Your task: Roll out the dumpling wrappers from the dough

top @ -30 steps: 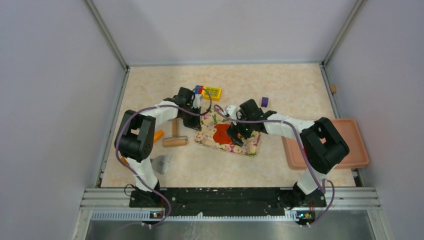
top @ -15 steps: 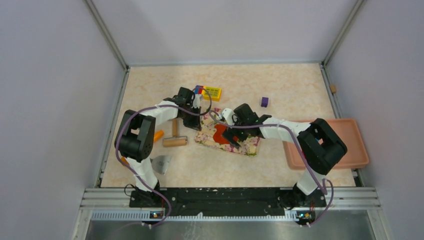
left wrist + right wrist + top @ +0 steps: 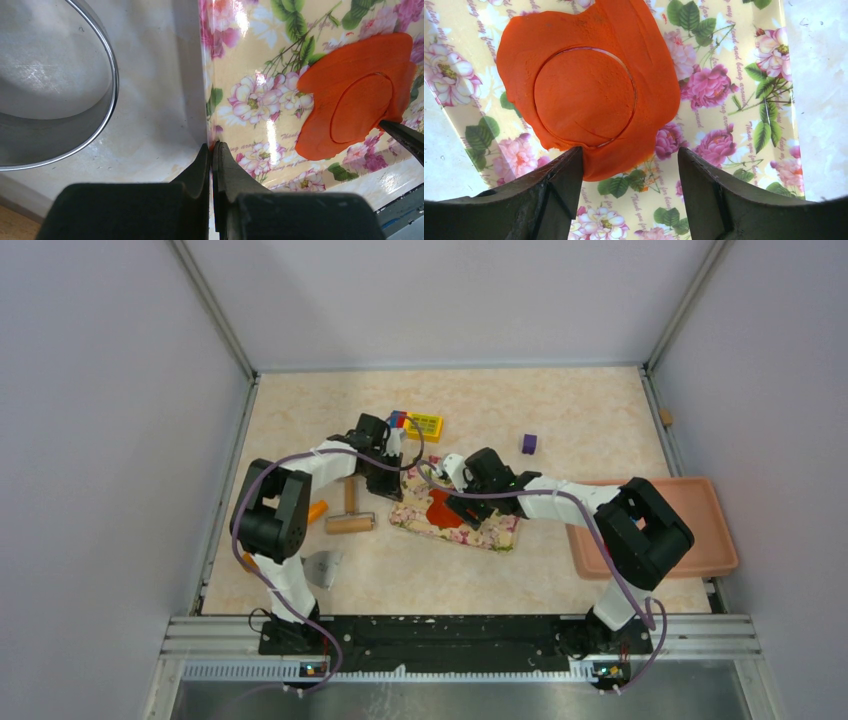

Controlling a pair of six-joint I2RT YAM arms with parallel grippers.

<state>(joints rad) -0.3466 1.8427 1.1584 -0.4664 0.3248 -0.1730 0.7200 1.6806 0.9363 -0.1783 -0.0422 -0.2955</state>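
Right end effector [image 3: 629,152] wide over the dough [image 3: 589,85] — left end effector [image 3: 212,150] pinching the floral board [image 3: 250,65], metal ring [image 3: 60,137] beside.

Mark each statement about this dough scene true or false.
The dough lies flattened on the floral mat. True.
The right end effector is shut on the dough. False: it is open, straddling the dough's near edge.
A round outline is pressed into the dough. True.
The metal ring sits on the dough. False: it rests beside the mat.
The left end effector is wide open. False: it is shut on the mat's edge.
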